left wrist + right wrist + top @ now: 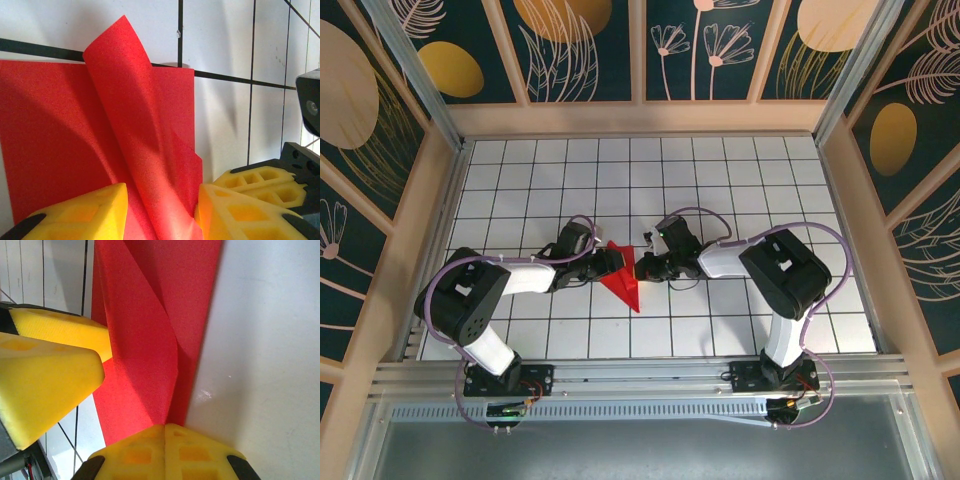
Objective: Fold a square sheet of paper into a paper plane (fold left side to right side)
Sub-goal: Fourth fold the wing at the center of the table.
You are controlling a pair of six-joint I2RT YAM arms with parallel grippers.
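- The red sheet of paper (620, 280) lies near the middle of the white gridded table (720, 180), between the two gripper heads. From above it reads as a narrow shape tapering to a point that faces the arms' bases.
- Part of the sheet lies flat on the tiles, while one flap (135, 115) stands up from it in a curved, leaning fold. The right wrist view shows the same raised fold (145, 340) running down toward that camera's own fingers.
- The right gripper (165, 432) has its yellow fingers pressed tight together, and the paper's fold runs straight into the seam between them, so it is pinching the sheet at that edge. From above, this gripper (638, 268) sits at the paper's right side.
- The left gripper (160, 215) has its jaws apart, one yellow finger on each side of the raised flap. The flap brushes the inner face of the finger seen on the right in the left wrist view. From above, it (612, 262) sits over the paper's left part.
- The two grippers are just beside each other, with the right one's fingers showing at the edge of the left wrist view (250, 180).
- Dark floral panels (590, 50) wall in the table.
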